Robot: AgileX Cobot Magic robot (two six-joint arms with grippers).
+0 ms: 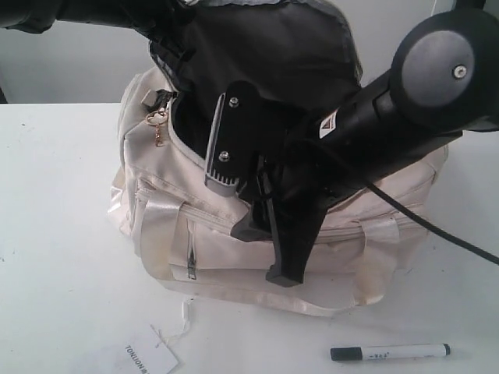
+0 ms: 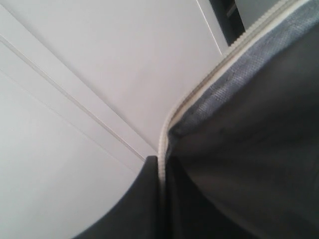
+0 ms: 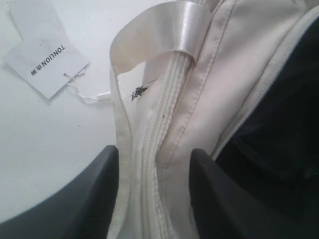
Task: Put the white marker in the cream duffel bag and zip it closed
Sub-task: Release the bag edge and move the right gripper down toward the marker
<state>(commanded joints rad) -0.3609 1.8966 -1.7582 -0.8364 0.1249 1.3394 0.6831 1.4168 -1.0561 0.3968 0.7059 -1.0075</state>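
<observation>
The cream duffel bag [image 1: 218, 241] stands in the middle of the white table with its top flap lifted, showing black lining [image 1: 273, 54]. My left gripper [image 2: 162, 162] is shut on the zipper edge [image 2: 199, 84] of that raised flap. My right gripper [image 1: 269, 249] points down at the bag's front. In the right wrist view its jaws stand open on either side of the front zipper seam [image 3: 154, 159], beside a shiny strap handle [image 3: 164, 25]. The white marker [image 1: 390, 352], black cap to the left, lies on the table in front of the bag, apart from both grippers.
A white paper hang tag [image 1: 148, 360] on a string lies at the table's front edge; it also shows in the right wrist view as the tag [image 3: 47, 62]. A gold ring pull [image 1: 158, 118] hangs at the bag's left end. A black cable [image 1: 437, 230] trails off the right arm.
</observation>
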